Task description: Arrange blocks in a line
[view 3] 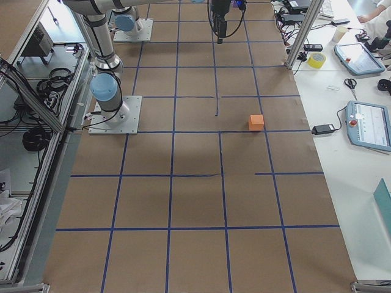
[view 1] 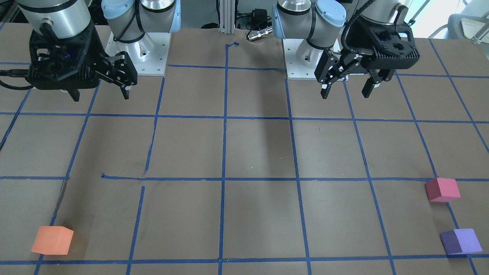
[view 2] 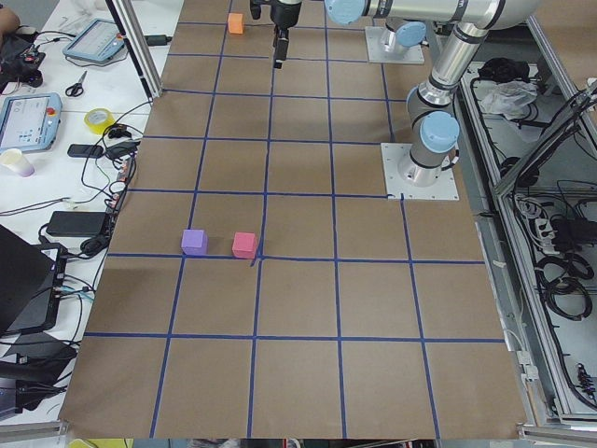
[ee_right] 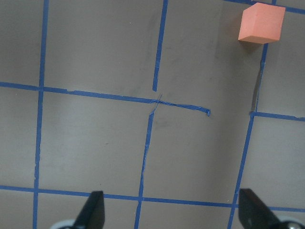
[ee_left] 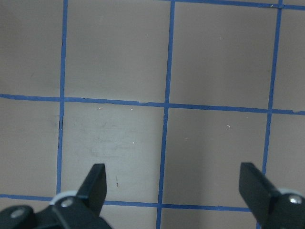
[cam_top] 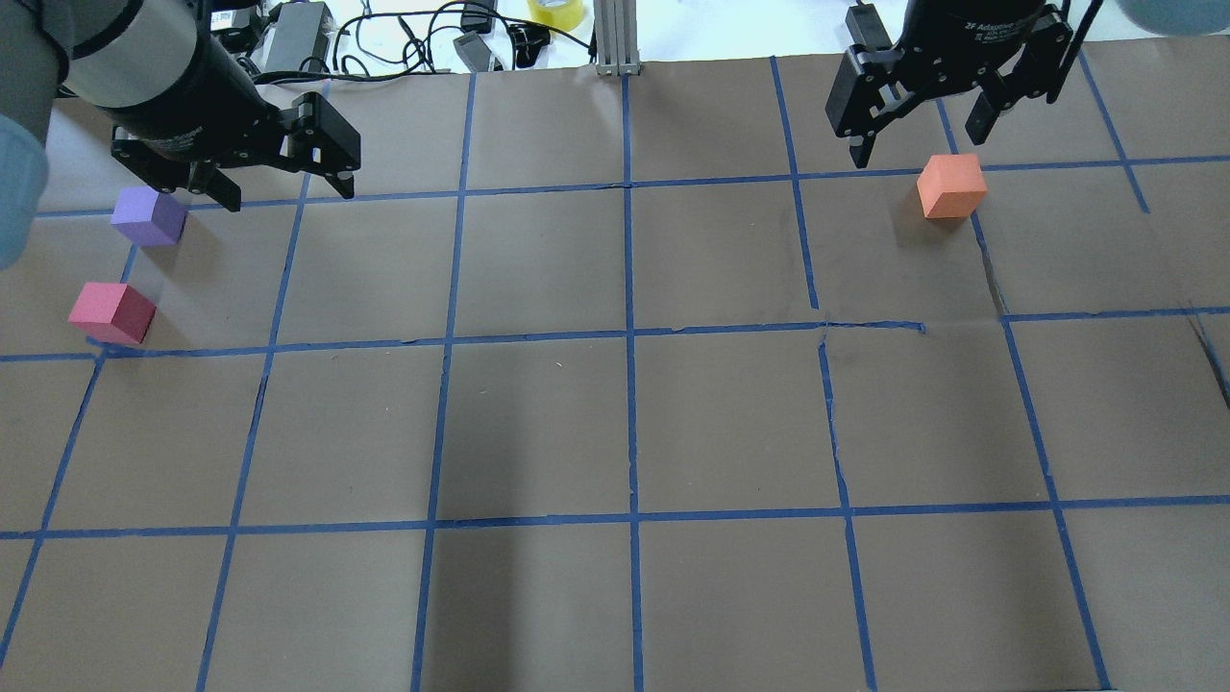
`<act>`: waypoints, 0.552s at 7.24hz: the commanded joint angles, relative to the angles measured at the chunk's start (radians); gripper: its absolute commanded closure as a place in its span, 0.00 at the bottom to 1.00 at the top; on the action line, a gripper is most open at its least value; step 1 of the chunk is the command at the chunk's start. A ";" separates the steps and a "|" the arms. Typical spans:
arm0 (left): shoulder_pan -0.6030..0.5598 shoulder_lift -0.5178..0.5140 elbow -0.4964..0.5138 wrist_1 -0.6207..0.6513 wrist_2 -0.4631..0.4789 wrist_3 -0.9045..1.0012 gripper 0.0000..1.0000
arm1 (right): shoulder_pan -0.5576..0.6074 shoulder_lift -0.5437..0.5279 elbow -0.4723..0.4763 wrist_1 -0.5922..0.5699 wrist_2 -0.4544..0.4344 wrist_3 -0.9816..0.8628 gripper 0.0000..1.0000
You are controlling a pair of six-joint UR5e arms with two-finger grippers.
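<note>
**Hovering pincers, three blocks apart**

Both pincers hang above the desk (cam_top: 538, 423), jaws spread wide and holding nothing. Take the central tape line (cam_top: 629, 423) as the mark. The left pincer (view 1: 346, 93) hangs on the robot's left of it. The purple block (cam_top: 149, 216) and the pinkish-red block (cam_top: 110, 312) also lie on that side, near each other but not touching, the purple one farther from the robot. The right pincer (view 1: 101, 96) hangs on the line's right, where the orange block (cam_top: 951, 187) sits alone. No block touches a pincer.
</note>
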 commanded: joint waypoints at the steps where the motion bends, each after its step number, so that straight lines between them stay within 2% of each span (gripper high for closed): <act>1: 0.000 0.000 0.000 0.000 0.000 0.000 0.00 | -0.004 -0.005 -0.006 -0.006 0.006 0.006 0.00; 4: 0.000 0.000 0.000 0.000 0.002 0.000 0.00 | -0.006 -0.004 -0.006 -0.048 0.019 0.008 0.00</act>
